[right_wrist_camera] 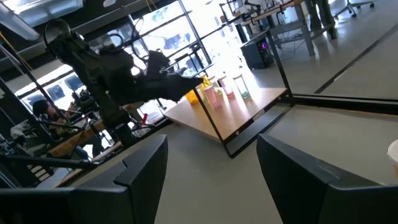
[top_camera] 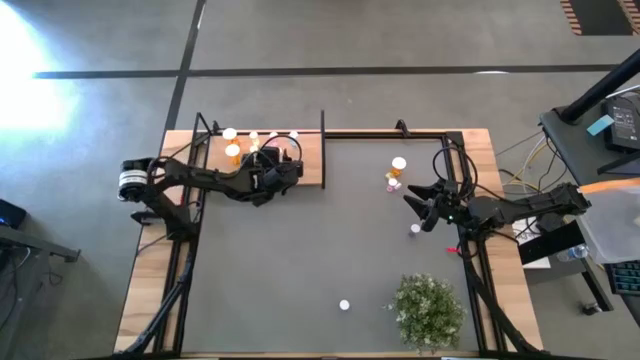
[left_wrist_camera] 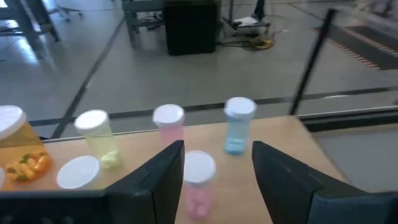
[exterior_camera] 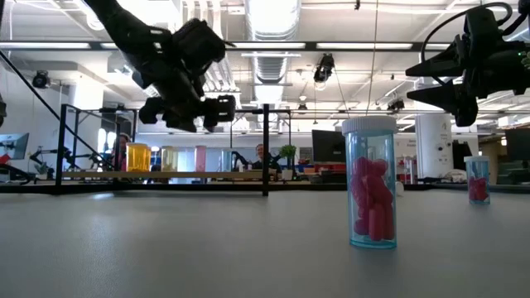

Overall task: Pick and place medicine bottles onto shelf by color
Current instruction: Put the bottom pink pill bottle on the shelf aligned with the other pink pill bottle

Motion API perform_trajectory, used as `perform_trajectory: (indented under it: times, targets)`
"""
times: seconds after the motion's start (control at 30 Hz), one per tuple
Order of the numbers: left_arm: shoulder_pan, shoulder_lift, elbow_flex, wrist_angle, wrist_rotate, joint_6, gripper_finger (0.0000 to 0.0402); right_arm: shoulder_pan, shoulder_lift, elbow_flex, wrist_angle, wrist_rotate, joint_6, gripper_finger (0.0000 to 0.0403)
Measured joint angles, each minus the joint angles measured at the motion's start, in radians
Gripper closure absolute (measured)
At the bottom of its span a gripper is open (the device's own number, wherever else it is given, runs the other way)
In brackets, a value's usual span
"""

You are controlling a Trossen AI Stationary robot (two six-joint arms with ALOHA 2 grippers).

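The light-brown shelf (top_camera: 305, 160) lies at the table's far left. Several medicine bottles stand on it in a row: orange (left_wrist_camera: 15, 152), yellow-green (left_wrist_camera: 101, 138), pink (left_wrist_camera: 169, 122) and blue (left_wrist_camera: 238, 132). One more pink bottle (left_wrist_camera: 199, 183) stands in front of that row. My left gripper (left_wrist_camera: 217, 148) hovers open above the shelf (top_camera: 290, 165), one finger on either side of that front pink bottle and clear of it. My right gripper (top_camera: 420, 207) waits open and empty at the table's right (right_wrist_camera: 211, 168). More bottles stand loose on the mat, such as an orange one (top_camera: 398, 164).
A clear-blue bottle of pink pills (exterior_camera: 371, 186) stands near the front of the mat, another (exterior_camera: 477, 178) farther right. A white-capped bottle (top_camera: 344, 305) stands near the front edge. The green bushy plant (top_camera: 428, 310) fills the near right corner. A thin black post (top_camera: 322, 135) rises at the shelf's right edge.
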Motion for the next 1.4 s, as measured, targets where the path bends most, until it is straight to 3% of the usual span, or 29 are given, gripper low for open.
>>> perform_trajectory:
  times: [0.1, 0.23, 0.3, 1.1, 1.4]
  targets:
    - [-0.029, -0.025, -0.001, 0.0, 0.078, 0.007, 0.0228, 0.0, 0.0, 0.0, 0.0, 0.0, 0.0, 0.0165]
    - [-0.046, -0.041, -0.003, 0.0, 0.281, 0.007, 0.0228, 0.0, 0.0, 0.0, 0.0, 0.0, 0.0, 0.0165]
    - [-0.046, -0.036, -0.004, 0.002, 0.315, -0.005, 0.0228, 0.0, 0.0, 0.0, 0.0, 0.0, 0.0, 0.0165]
    - [0.066, 0.12, -0.005, 0.047, 0.303, -0.039, 0.0228, 0.0, 0.0, 0.0, 0.0, 0.0, 0.0, 0.0165]
    - [0.084, 0.122, -0.007, 0.036, 0.231, -0.038, 0.0228, 0.0, 0.0, 0.0, 0.0, 0.0, 0.0, 0.0165]
